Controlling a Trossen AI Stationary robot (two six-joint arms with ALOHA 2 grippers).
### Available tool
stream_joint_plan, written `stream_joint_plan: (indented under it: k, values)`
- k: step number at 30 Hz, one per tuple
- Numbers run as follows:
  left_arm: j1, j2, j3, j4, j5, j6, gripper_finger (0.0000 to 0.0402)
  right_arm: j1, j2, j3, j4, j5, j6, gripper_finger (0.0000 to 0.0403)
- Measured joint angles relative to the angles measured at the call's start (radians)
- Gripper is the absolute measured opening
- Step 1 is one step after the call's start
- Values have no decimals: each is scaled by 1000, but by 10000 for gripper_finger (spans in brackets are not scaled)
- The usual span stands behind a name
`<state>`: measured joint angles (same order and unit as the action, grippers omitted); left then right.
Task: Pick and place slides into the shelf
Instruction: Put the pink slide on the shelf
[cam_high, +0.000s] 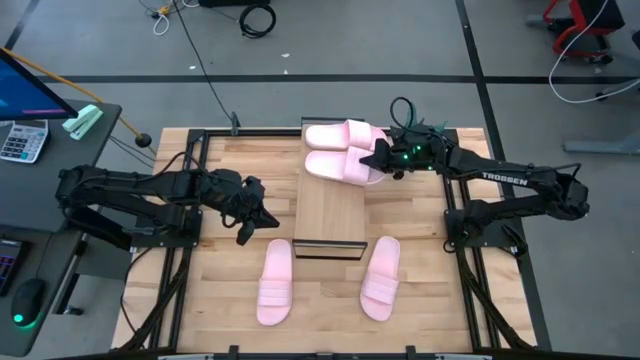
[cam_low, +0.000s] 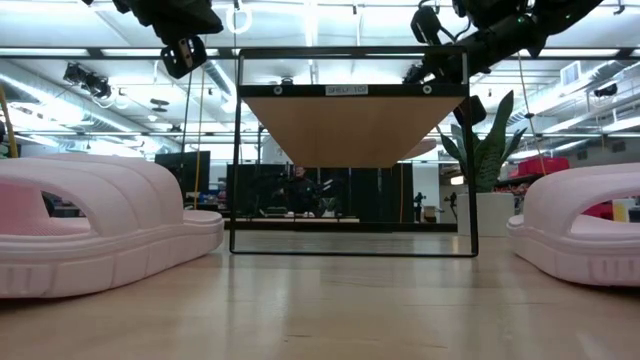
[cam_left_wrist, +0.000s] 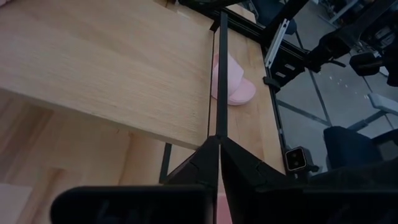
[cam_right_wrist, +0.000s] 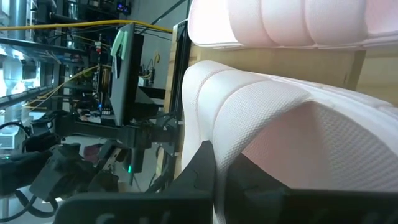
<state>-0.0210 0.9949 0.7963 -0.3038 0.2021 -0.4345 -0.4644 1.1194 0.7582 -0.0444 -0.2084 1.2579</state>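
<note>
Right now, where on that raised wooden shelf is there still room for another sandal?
The near stretch of the shelf, from the second slide to the front edge, is bare. The far end is crowded: two slides lie side by side, the far one at the end, and the right gripper is at the second.

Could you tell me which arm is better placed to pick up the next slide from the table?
Probably left: its end effector hangs free near the left tabletop slide, while the right end effector is occupied at the slides on the shelf.
</note>
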Motion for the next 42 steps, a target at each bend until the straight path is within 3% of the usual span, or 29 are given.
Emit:
stream_joint_plan:
  k: [42]
  values:
    - [0, 0, 0, 0, 0, 3, 18, 3, 0, -2, -18, 47, -63, 24]
